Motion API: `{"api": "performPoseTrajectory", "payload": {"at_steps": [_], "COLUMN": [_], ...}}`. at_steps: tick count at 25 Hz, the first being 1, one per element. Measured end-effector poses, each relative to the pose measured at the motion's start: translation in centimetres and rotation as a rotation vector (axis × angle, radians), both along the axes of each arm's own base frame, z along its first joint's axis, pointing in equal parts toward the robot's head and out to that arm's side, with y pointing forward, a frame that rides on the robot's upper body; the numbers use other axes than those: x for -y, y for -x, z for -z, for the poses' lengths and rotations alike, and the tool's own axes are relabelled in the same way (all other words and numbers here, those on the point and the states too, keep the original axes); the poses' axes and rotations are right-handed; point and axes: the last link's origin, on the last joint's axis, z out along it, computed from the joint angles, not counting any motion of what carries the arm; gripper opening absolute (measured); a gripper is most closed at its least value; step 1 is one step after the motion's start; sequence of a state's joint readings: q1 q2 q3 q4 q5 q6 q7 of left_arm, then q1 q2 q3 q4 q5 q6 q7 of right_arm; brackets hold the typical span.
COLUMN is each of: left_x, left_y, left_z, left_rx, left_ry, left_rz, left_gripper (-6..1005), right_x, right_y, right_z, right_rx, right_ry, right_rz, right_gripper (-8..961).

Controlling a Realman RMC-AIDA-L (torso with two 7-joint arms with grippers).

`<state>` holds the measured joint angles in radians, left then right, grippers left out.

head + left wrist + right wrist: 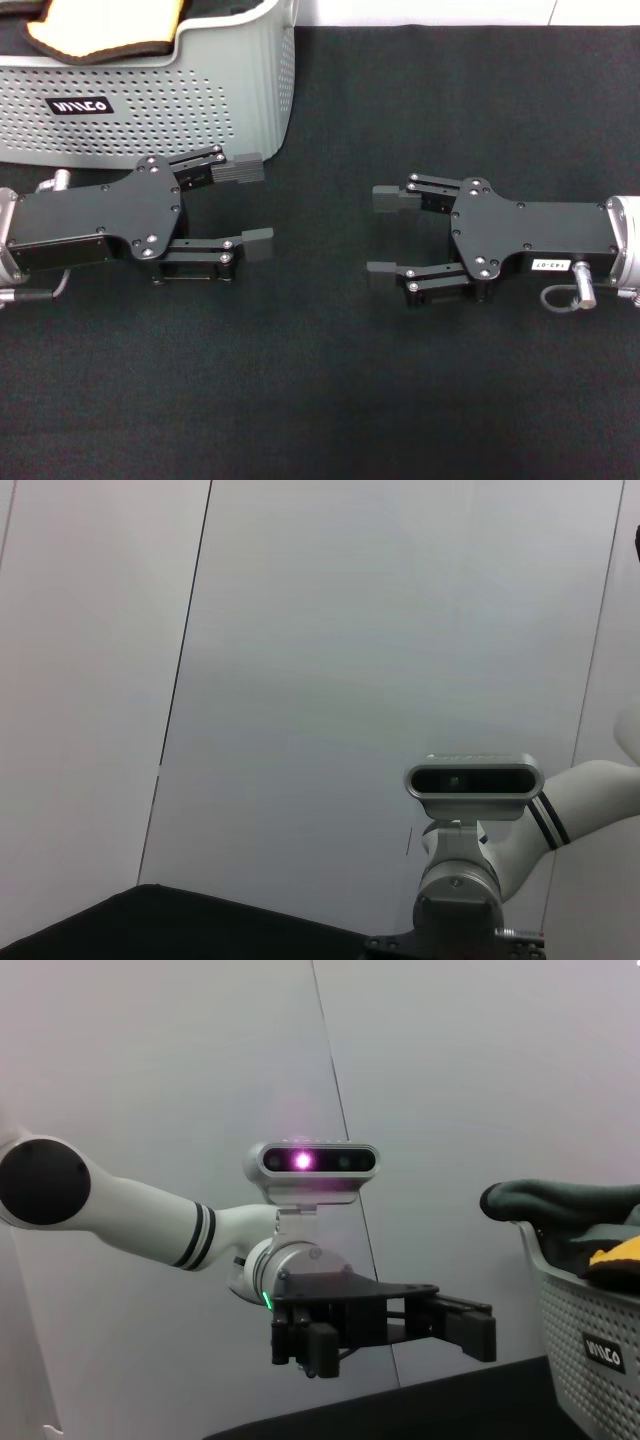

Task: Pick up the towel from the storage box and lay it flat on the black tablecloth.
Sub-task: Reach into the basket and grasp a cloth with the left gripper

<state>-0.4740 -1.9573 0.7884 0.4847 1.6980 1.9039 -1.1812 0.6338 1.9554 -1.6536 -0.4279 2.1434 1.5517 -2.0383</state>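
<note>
**Left arm sits nearest the box and its towel**

Fingers on both grippers are spread wide and hold nothing. The left gripper (250, 205) hovers well above the black tablecloth (330, 400), its fingertips pointing right toward the middle of the scene; its upper finger pad (237, 169) lies just beside the near right corner of the storage box (150, 95). The right gripper (385, 235) mirrors it from the right side, fingertips pointing left, well apart from the box.

The towel (105, 30) is still in the box, at the far left of the scene, bunched over the rim with its yellow-orange face and dark edging showing in the head view; the right wrist view shows grey fleece (560, 1200) humped above the box wall. From the left fingers the towel lies farther away and to the left, above the box rim, so it is behind the direction they point.

The left arm is judged the nearer one. It would likely have to rise and turn toward the far left to come down onto the bunched cloth.
</note>
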Motion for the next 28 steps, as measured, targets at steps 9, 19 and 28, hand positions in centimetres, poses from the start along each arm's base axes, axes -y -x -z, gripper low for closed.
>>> {"api": "performPoseTrajectory", "payload": {"at_steps": [9,19,28], "left_x": [0.0,-0.1,-1.5], "left_y": [0.0,-0.2,-1.4], "left_z": [0.0,0.0,-2.1], "left_rx": [0.0,0.001,0.098], "left_ry": [0.0,-0.002,-0.076], "left_rz": [0.001,0.004,-0.019], "left_gripper": [875,876,876], "right_x": [-0.1,-0.2,-0.5], "right_y": [0.0,0.0,-0.4], "right_z": [0.1,0.1,0.3], "right_rx": [0.003,0.005,0.025], "right_ry": [-0.006,-0.013,-0.035], "right_rz": [0.005,0.001,0.02], "right_gripper": [868,866,865]}}
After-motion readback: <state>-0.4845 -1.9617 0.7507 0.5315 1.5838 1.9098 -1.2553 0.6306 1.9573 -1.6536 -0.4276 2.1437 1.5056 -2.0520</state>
